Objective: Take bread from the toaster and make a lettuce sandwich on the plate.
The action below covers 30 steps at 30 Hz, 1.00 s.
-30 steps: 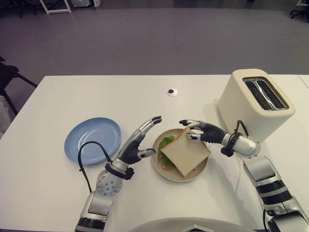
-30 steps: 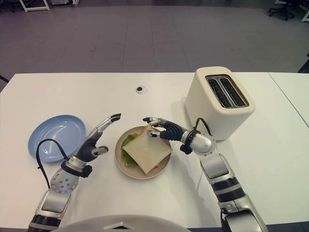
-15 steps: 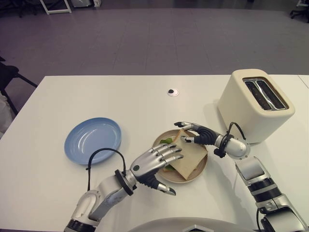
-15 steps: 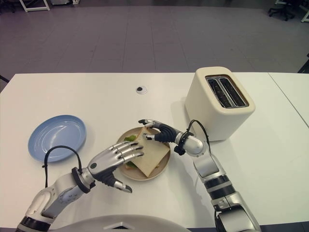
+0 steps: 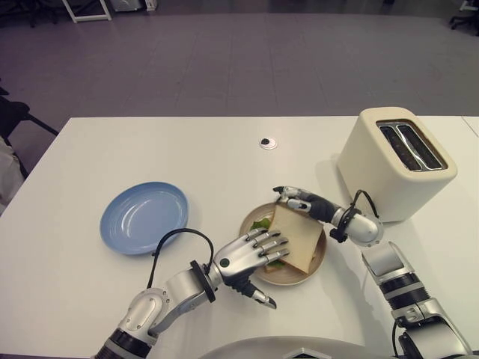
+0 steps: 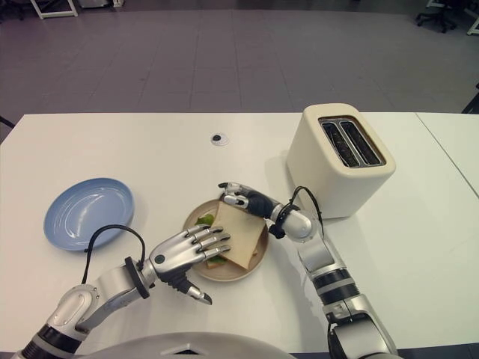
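**Sandwich nearly closed, top slice being set**

You're close to the end. The plate [image 5: 290, 281] sits at centre frame on the table [image 5: 187, 157], with lettuce [image 5: 260, 224] on it. A slice of bread [image 5: 299, 239] lies over the lettuce, which shows green at the plate's upper left and lower down, just below your left hand's fingers. You can't tell whether another slice lies under the lettuce, because the top slice and your left hand cover that spot.

Your left hand [image 5: 241, 262] lies flat over the plate's left side. Its fingers are spread and grip nothing, and the tips reach over the lettuce to the left edge of the bread. Your right hand [image 5: 308, 204] is at the slice's upper corner with its fingers curled around that corner, holding it.

The toaster [image 5: 393, 161] stands at the upper right, well apart from the plate. Its slots look dark with nothing standing up out of them, so the fetching seems done.

What's likely left is to let go of the corner, let the slice settle square over the lettuce, and take both hands off. The blue plate [image 5: 144, 217] at the left holds nothing.
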### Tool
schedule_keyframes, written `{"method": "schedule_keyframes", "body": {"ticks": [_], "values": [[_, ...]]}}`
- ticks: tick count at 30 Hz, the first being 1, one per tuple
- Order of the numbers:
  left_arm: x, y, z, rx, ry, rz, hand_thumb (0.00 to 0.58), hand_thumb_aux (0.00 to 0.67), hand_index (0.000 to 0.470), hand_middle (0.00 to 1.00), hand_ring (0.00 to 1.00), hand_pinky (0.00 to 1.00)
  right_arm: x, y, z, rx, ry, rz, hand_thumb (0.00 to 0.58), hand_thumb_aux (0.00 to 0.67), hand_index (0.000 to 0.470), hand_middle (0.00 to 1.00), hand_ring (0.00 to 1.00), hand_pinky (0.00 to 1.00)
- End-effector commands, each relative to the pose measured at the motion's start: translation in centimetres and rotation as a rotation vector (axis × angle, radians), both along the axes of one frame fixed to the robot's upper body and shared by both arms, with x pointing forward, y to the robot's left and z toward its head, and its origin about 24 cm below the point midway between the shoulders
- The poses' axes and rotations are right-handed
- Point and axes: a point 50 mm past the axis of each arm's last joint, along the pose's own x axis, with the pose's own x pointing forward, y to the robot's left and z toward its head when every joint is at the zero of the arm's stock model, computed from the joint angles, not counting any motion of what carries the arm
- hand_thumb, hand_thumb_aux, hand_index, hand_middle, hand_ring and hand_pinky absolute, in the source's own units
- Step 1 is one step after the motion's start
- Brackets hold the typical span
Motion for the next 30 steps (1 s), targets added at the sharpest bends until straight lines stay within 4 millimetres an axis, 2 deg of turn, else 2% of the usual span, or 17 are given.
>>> {"method": "schedule_keyframes", "body": {"ticks": [1, 5, 9, 12, 20, 24, 26, 28, 29, 30], "values": [[-0.8, 1.8, -2.4, 0.191, 0.100, 0.039, 0.000, 0.000, 0.000, 0.00, 0.00, 0.00, 0.4, -1.8, 3.0, 0.057, -0.135, -0.042, 0.000, 0.000, 0.000, 0.00, 0.00, 0.00], [-0.6, 2.6, -1.5, 0.198, 0.085, 0.061, 0.000, 0.000, 0.000, 0.00, 0.00, 0.00, -0.5, -4.2, 4.5, 0.059, -0.218, -0.071, 0.000, 0.000, 0.000, 0.00, 0.00, 0.00], [-0.4, 2.9, 0.2, 0.156, 0.026, 0.091, 0.000, 0.000, 0.000, 0.00, 0.00, 0.00, -1.3, -5.8, 4.5, 0.041, -0.227, -0.084, 0.000, 0.000, 0.000, 0.00, 0.00, 0.00], [-0.2, 3.4, 1.4, 0.139, -0.006, 0.111, 0.000, 0.000, 0.000, 0.00, 0.00, 0.00, -1.6, -6.2, 4.5, 0.036, -0.232, -0.084, 0.000, 0.000, 0.000, 0.00, 0.00, 0.00], [-0.3, 2.5, 4.6, -0.026, -0.122, 0.081, 0.000, 0.000, 0.000, 0.00, 0.00, 0.00, -2.3, -6.3, 4.9, 0.022, -0.264, -0.040, 0.000, 0.000, 0.000, 0.00, 0.00, 0.00], [-0.1, 3.4, 7.3, -0.092, -0.246, 0.106, 0.000, 0.000, 0.000, 0.00, 0.00, 0.00, -4.1, -6.4, 4.7, -0.063, -0.283, 0.075, 0.000, 0.000, 0.000, 0.00, 0.00, 0.00], [-0.8, 4.3, 8.1, -0.137, -0.217, 0.136, 0.000, 0.000, 0.000, 0.00, 0.00, 0.00, -5.9, -6.5, 3.8, -0.196, -0.269, 0.186, 0.000, 0.000, 0.000, 0.00, 0.00, 0.00], [-1.8, 5.4, 7.6, -0.143, -0.109, 0.167, 0.000, 0.000, 0.000, 0.00, 0.00, 0.00, -8.0, -6.5, 2.8, -0.327, -0.230, 0.310, 0.000, 0.000, 0.000, 0.00, 0.00, 0.00], [-2.6, 6.0, 6.7, -0.126, -0.015, 0.176, 0.148, 0.092, 0.065, 0.07, 0.07, 0.07, -9.2, -6.5, 2.0, -0.388, -0.197, 0.374, 0.000, 0.000, 0.000, 0.04, 0.04, 0.04], [-3.4, 6.7, 5.8, -0.101, 0.094, 0.184, 0.474, 0.384, 0.269, 1.00, 1.00, 1.00, -10.6, -6.3, 1.2, -0.428, -0.147, 0.441, 0.268, 0.179, 0.125, 0.60, 0.60, 0.60]]}}
